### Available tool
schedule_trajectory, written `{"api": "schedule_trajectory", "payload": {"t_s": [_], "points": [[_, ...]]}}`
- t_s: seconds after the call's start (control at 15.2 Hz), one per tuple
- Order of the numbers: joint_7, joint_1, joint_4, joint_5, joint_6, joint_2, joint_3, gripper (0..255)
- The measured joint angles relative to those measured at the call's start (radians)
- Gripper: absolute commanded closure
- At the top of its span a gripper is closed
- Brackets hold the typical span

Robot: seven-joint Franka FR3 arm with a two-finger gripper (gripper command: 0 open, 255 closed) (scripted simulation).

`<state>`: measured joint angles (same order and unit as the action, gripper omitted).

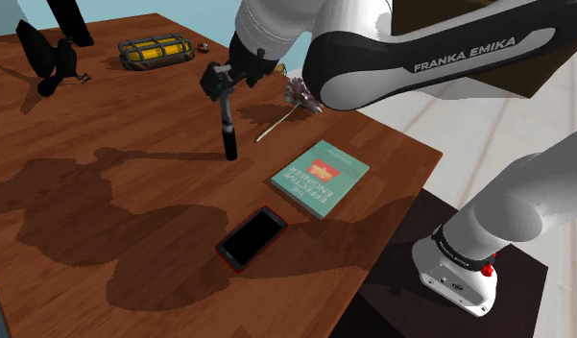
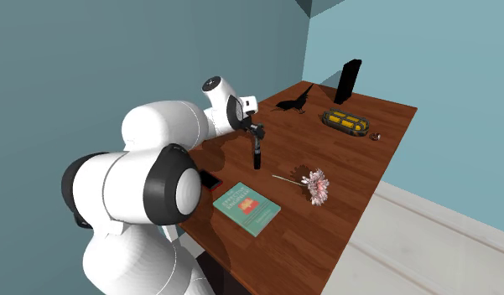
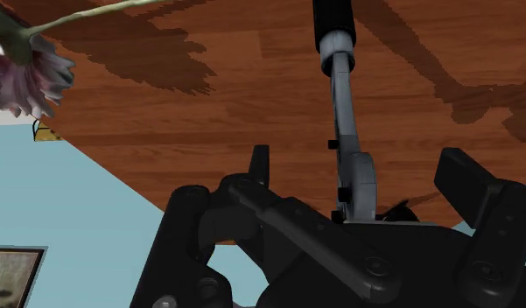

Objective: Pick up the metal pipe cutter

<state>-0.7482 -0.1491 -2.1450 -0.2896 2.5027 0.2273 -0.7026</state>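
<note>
A grey metal pipe cutter with a black handle [image 1: 225,120] stands upright on the brown wooden tabletop [image 1: 132,240], left of a teal book [image 1: 320,178]. Its head is up at the black pincer [image 1: 219,82]. I cannot tell if the pincer grips it. It seems best to confirm a firm hold, then lift straight up.

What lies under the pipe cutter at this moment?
Bare wooden table lies beneath the pipe cutter, which stands handle-down at the hand. Its head is partly covered by the hand; whether the handle tip touches the table is unclear.
</note>
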Motion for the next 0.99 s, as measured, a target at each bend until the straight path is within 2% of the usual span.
{"api": "schedule_trajectory", "payload": {"t_s": [0.07,0.73,0.99], "points": [[-0.003,-0.001,-0.003,-0.003,0.004,-0.001,-0.001,255],[-0.008,-0.002,-0.006,-0.006,0.009,-0.001,-0.003,255],[0.019,0.006,0.021,0.017,-0.025,0.008,0.009,255]]}}
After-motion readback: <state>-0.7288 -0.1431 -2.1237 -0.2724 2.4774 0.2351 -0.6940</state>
